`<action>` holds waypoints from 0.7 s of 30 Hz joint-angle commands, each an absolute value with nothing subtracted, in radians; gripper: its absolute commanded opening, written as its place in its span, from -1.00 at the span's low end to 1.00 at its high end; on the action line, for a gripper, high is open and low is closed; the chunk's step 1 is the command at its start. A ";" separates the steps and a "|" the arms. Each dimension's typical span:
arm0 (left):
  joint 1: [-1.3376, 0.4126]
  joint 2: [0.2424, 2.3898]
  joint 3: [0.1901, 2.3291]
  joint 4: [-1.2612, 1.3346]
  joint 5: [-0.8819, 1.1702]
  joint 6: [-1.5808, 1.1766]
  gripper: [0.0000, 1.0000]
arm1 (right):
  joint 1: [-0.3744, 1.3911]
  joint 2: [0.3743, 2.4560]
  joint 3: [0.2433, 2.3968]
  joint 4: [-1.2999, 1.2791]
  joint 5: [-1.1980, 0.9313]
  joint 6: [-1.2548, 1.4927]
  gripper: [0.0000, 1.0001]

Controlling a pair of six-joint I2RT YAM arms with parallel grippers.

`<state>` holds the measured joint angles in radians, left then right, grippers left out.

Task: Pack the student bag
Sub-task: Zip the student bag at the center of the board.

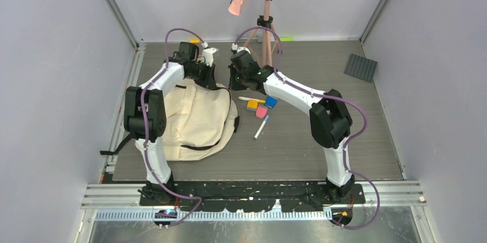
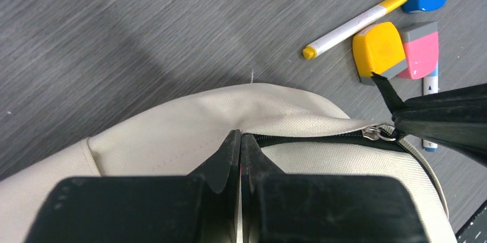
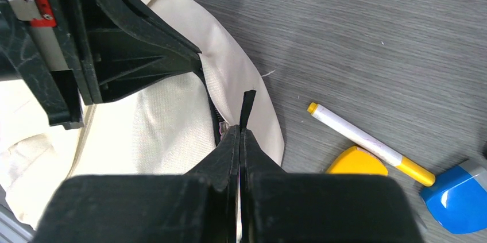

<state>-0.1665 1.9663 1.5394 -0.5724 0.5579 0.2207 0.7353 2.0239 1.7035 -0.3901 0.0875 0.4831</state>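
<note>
We can read no text, label, brand, number or sign in any of these views. The nearest candidate is the white barrel of the yellow-capped marker (image 3: 367, 138), lying to the right of the right gripper (image 3: 239, 132). It carries a few faint marks, and they are too small and blurred for us to make out as letters or figures.

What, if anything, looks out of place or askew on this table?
Nothing is spilled or damaged. The large cream canvas backpack trails one black strap past the left edge of the grey table, and a dark grey studded plate lies askew, alone near the far right corner.
</note>
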 commanded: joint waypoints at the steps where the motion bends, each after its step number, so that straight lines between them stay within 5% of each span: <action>1: -0.150 1.900 1.492 -0.419 0.384 0.158 -1.00 | 0.729 1.986 1.724 -0.408 0.108 0.500 -0.99; 21: -0.132 1.898 1.551 -0.346 -0.006 -0.083 -1.00 | 0.738 1.909 1.598 -0.406 0.105 0.511 -0.99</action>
<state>-0.1738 1.9274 1.4895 -0.4080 0.1719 -0.0231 0.7357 2.0014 1.6081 -0.3889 0.0929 0.5076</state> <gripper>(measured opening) 0.008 0.026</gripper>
